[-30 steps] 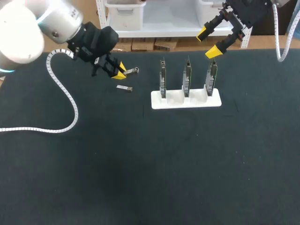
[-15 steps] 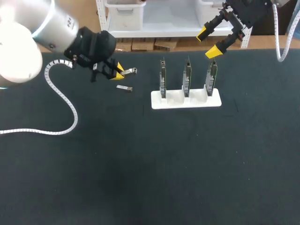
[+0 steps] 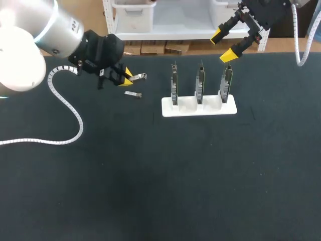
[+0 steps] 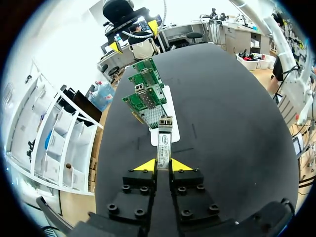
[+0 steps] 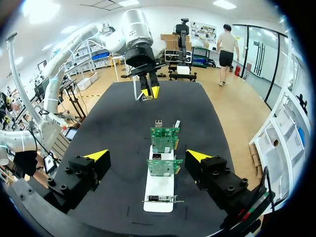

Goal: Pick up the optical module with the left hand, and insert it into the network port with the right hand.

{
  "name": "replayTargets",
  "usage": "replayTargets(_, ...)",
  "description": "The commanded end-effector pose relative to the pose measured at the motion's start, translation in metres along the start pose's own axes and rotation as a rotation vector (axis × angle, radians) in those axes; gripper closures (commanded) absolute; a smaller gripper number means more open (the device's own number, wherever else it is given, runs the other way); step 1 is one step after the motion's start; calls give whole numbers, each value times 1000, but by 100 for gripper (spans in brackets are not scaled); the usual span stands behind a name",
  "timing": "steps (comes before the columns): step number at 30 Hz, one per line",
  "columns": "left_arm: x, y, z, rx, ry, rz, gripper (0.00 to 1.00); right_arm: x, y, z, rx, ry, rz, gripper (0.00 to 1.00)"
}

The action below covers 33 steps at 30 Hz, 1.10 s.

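Note:
My left gripper (image 3: 126, 78) hangs above the table, left of the card stand, shut on a small silver optical module (image 3: 138, 77). In the left wrist view the module (image 4: 163, 142) sticks out from between the yellow tips of the left gripper (image 4: 163, 166) and points at the green network cards (image 4: 147, 100). A second module (image 3: 133, 94) lies on the black mat just below the held one. Three cards stand upright in a white holder (image 3: 210, 108). My right gripper (image 3: 225, 45) is open, high above the holder's right end; its view looks down the row of cards (image 5: 164, 133).
A white coiled cable (image 3: 67, 103) from my left arm trails over the mat's left side. The black mat (image 3: 175, 175) in front of the holder is bare. From the right wrist view my left gripper (image 5: 148, 92) shows beyond the cards, over the far end of the mat.
My left arm has drawn back slightly to the left and turned its wrist, module still held. The right arm has not moved.

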<state>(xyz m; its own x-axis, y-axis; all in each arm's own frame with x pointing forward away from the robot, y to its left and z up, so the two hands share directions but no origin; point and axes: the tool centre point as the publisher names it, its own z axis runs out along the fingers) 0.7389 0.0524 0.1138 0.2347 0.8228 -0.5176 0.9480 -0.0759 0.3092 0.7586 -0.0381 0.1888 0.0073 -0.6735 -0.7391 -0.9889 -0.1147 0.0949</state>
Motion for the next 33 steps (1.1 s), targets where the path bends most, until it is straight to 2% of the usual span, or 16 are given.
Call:
replayTargets(1, 1, -1, -1, -3, -4, 2, 100, 0, 0, 0, 2, 0, 0, 0)
replayTargets(2, 1, -1, -1, -3, -4, 2, 100, 0, 0, 0, 2, 0, 0, 0)
replayTargets(4, 0, -21, 2, -28, -33, -73, 100, 0, 0, 0, 2, 0, 0, 0)
replayTargets(6, -3, -35, 6, -48, -97, -141, 100, 0, 0, 0, 2, 0, 0, 0)
replayTargets(10, -12, -41, -4, -169, -211, -261, 100, 0, 0, 0, 2, 0, 0, 0)
replayTargets(13, -28, -30, -18, -226, -241, -259, 100, 0, 0, 0, 2, 0, 0, 0)
replayTargets(19, -66, -9, -43, -230, -239, -248, 100, 0, 0, 0, 2, 0, 0, 0)
replayTargets(25, -94, 11, -62, -242, -221, -166, 100, 0, 0, 0, 2, 0, 0, 0)
replayTargets(30, -101, 31, -63, -245, -248, -117, 100, 0, 0, 0, 2, 0, 0, 0)
replayTargets(32, -98, 41, -64, -223, -228, -85, 100, 0, 0, 0, 2, 0, 0, 0)
replayTargets(33, -96, 44, -65, -210, -189, -70, 100, 0, 0, 0, 2, 0, 0, 0)
